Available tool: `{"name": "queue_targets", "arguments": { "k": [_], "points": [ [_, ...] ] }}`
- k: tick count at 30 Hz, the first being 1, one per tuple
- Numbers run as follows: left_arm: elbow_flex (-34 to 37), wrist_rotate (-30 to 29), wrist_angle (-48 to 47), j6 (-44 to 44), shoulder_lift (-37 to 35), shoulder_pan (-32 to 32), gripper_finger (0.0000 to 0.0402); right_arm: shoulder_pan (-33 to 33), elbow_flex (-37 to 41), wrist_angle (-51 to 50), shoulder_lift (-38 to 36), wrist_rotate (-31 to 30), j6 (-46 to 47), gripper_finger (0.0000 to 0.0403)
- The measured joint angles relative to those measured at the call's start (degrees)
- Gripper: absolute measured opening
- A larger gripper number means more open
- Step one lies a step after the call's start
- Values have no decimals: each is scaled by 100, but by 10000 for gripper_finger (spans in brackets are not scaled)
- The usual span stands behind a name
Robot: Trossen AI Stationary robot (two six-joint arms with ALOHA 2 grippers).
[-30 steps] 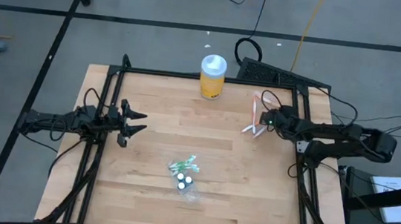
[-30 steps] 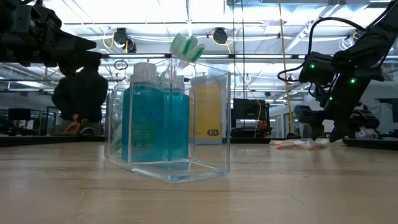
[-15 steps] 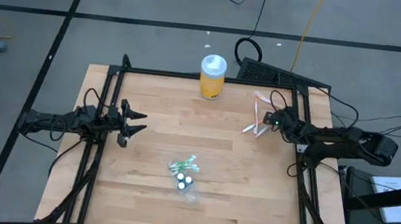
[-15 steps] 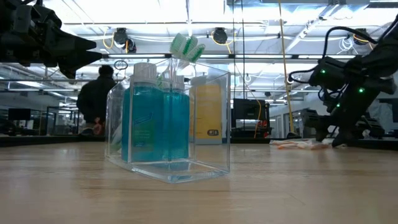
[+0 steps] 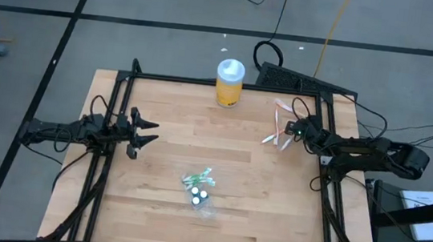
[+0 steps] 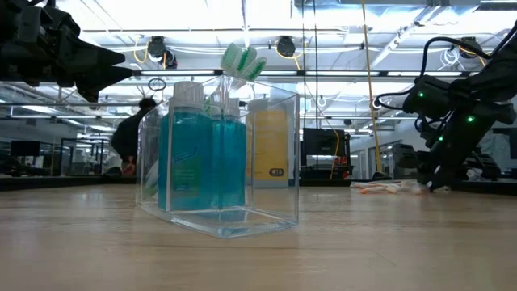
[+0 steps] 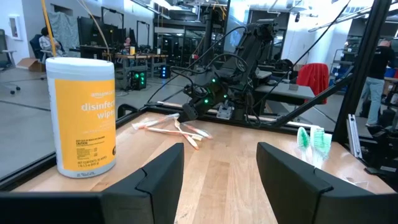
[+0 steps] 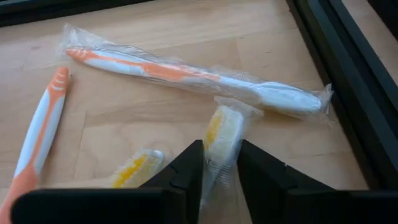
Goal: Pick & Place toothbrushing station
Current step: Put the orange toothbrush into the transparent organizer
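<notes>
- Since a second ago the right gripper (image 5: 289, 133) has slid a little toward the table's right rail and dropped low onto the pile of toothbrushes (image 5: 280, 126), and its fingers have drawn in; the left arm has not shifted, and a person (image 6: 136, 137) far back in the room has walked to the right behind the clear box.
- Seen from its own wrist, the right gripper's two dark fingers (image 8: 184, 167) are nearly together, with a wrapped yellow-and-white toothbrush (image 8: 221, 138) squeezed between them, its head end sticking out past the tips.
- Just beyond that brush lies an orange-and-white toothbrush in a clear wrapper (image 8: 186, 73), flat on the wood, and another orange-handled brush (image 8: 38, 133) lies off to the side, apart from the first.
- Over on the left edge of the table the left gripper (image 5: 147, 131) hangs above the boards with its fingers spread wide and nothing between them.
- Out in the middle of the table toward its front edge stands the toothbrushing station (image 6: 220, 157), a see-through plastic box, upright, well apart from both grippers.
- Inside it I can make out three bottles of blue liquid (image 6: 200, 154) with pale caps, and green-and-white brush heads (image 6: 241, 58) poking above its rim.
- At the back edge of the table stands a yellow jar with a white lid (image 5: 229, 83), upright and well clear of the brushes.
</notes>
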State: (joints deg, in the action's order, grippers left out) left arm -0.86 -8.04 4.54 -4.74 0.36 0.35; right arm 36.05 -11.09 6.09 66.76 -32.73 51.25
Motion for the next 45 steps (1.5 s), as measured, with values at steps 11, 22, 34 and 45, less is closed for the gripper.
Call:
{"name": "queue_targets", "arguments": {
  "k": [11, 22, 34, 45],
  "points": [
    [0, 1, -1, 1, 0, 1, 209, -23, 6, 465, -22, 372, -669, 10],
    [0, 1, -2, 1, 0, 1, 209, -580, 13, 1659, -954, 1101, -1332, 9],
    [0, 1, 0, 1, 0, 1, 209, -2907, 7, 3932, -1596, 1078, -2986, 8],
    [0, 0, -2, 0, 0, 0, 209, -4841, -194, 5760, -655, 1052, -3623, 9]
  ]
}}
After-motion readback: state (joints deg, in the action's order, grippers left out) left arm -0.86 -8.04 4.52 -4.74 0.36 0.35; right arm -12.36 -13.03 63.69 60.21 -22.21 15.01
